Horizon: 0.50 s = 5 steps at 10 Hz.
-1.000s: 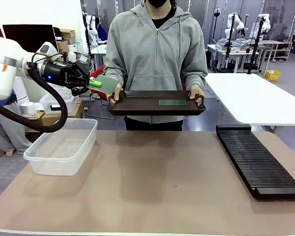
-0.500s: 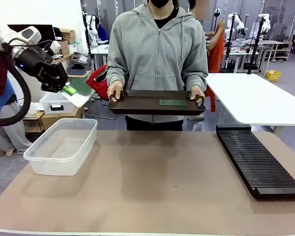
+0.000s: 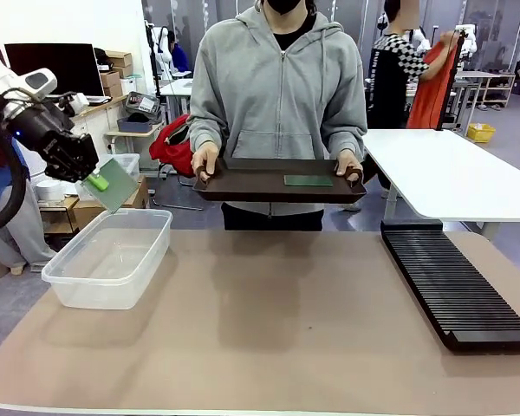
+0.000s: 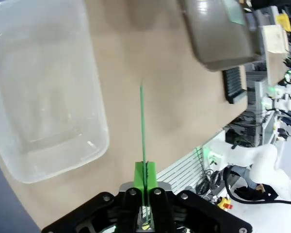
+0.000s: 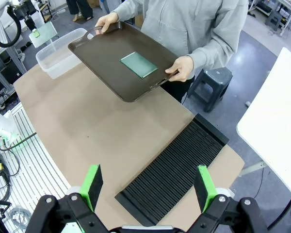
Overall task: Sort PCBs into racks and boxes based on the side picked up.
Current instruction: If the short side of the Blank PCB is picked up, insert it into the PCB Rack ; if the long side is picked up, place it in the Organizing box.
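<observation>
Our left pincer clamps a PCB by its edge, in the air near the tub at the desk left edge; our right pincer gapes wide.

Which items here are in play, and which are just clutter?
In play: held PCB, gripped by left fingers; tray PCB; tray, held by the person; tub; rack.

Clutter: red bag; cardboard boxes; monitor; white table.

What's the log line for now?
left gripper: shut on PCB, near tub | right gripper: open | other PCB: on tray
</observation>
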Motion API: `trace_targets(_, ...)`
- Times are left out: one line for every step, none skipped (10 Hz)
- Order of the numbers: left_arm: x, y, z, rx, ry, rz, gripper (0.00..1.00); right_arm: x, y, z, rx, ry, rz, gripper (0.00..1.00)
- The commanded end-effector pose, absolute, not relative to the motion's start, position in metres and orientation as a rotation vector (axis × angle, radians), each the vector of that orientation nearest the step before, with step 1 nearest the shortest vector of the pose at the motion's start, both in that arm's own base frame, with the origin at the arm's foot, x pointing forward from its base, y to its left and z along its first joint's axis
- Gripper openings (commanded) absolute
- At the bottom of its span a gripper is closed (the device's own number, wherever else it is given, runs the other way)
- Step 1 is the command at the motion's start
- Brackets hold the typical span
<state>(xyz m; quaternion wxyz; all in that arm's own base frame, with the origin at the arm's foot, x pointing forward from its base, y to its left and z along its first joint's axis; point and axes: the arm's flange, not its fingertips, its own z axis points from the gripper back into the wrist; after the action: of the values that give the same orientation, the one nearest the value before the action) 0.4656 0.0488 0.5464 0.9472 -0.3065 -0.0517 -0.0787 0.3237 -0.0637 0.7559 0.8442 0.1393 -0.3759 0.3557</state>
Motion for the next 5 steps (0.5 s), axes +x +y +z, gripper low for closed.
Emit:
trace_targets(0.47, 0.05, 0.53, -0.535, -0.082, -0.113, 0.03, 0.323, -0.063, 0.755, 0.295, -0.792, 0.753, 1.0)
trace_targets(0.475, 0.047, 0.515, -0.533, -0.104, -0.109, 0.03, 0.323, -0.063, 0.755, 0.295, -0.792, 0.753, 1.0)
trace_targets(0.479, 0.045, 0.505, -0.504, -0.143, -0.082, 0.03, 0.323, -0.063, 0.755, 0.295, -0.792, 0.753, 1.0)
trace_targets(0.486, 0.038, 0.502, -0.583, -0.253, -0.045, 0.03, 0.323, -0.063, 0.755, 0.295, -0.792, 0.753, 1.0)
trace_targets(0.478, 0.054, 0.512, -0.545, -0.113, -0.115, 0.03, 0.323, -0.063, 0.755, 0.295, -0.792, 0.753, 1.0)
